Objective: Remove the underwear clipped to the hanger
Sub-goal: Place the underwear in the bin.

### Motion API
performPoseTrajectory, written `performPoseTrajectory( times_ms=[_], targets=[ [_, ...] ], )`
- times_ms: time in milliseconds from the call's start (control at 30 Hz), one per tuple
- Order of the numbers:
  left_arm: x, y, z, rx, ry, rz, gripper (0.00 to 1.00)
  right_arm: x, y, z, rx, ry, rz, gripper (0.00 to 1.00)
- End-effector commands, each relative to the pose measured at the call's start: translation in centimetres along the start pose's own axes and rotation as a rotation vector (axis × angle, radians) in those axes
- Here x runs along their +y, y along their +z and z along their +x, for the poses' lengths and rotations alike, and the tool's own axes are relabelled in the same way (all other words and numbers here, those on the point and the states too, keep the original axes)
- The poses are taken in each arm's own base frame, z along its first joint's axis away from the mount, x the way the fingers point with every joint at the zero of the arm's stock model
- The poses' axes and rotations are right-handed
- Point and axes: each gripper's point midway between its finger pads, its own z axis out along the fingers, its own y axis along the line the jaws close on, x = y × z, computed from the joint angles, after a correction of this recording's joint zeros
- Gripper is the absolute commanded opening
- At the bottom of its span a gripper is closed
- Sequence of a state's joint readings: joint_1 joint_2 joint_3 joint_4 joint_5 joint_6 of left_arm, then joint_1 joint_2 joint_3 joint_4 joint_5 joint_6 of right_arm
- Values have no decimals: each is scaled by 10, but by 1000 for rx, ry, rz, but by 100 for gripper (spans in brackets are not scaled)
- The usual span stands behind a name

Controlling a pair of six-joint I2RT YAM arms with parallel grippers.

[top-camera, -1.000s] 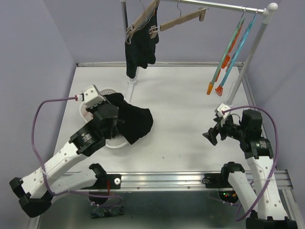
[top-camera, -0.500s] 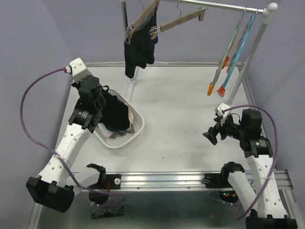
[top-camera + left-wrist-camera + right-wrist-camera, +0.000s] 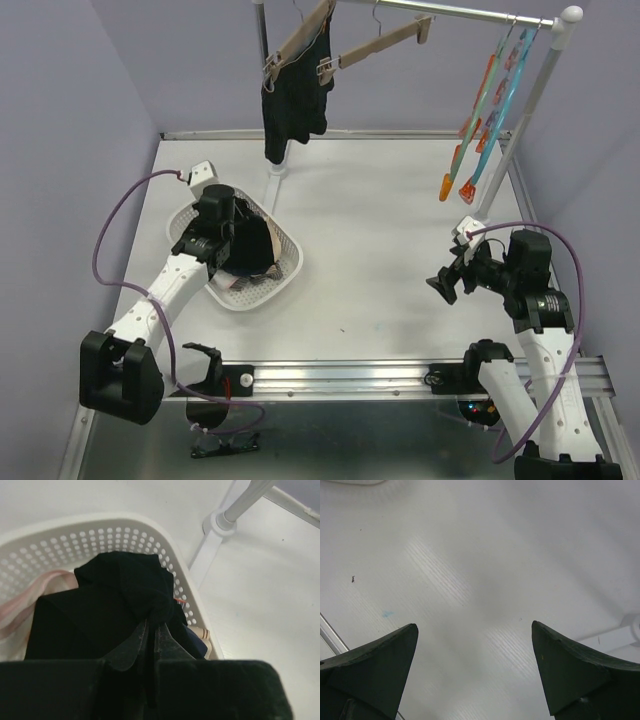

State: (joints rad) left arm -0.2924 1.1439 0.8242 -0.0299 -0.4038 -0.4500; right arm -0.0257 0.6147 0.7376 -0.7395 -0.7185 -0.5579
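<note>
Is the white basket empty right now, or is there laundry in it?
Not empty. Black underwear fills most of the basket, with a pinkish piece tucked along one side.

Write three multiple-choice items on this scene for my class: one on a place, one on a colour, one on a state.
1. Where is the black underwear that the left gripper pinches?
A. in the white basket
B. on a chair
C. draped over the right arm

2. What colour is the clipped underwear on the wooden hanger?
A. white
B. black
C. red

3. How is the right gripper?
A. shut on cloth
B. shut on the basket's rim
C. open and empty

Key:
1 A, the perforated basket wall surrounds the cloth.
2 B, dark cloth hangs from the clips.
3 C, it stands wide apart over the bare table.
</note>
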Motion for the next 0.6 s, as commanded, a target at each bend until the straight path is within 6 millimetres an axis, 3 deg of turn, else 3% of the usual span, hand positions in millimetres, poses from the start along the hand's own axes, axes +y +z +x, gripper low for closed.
performPoseTrajectory(
  times_ms=[0,233,333,367,433,567],
  targets=[
    [-10,-10,3,13,-154,63,9,-5,1,-4,-28,-33,18,100],
    [-13,-22,28,90,-211,127,22,-5,0,-4,-30,-35,19,100],
    [-20,-31,34,117,-238,188,53,-4,-1,-6,-36,-42,24,100],
    [-21,-33,35,123,-236,199,57,-4,-1,-6,-36,-41,26,100],
    [-20,-37,33,118,-227,205,63,-4,-2,-7,-38,-44,29,100],
    [-12,-52,7,58,-207,169,74,-4,-3,-7,-40,-44,32,100]
  ],
)
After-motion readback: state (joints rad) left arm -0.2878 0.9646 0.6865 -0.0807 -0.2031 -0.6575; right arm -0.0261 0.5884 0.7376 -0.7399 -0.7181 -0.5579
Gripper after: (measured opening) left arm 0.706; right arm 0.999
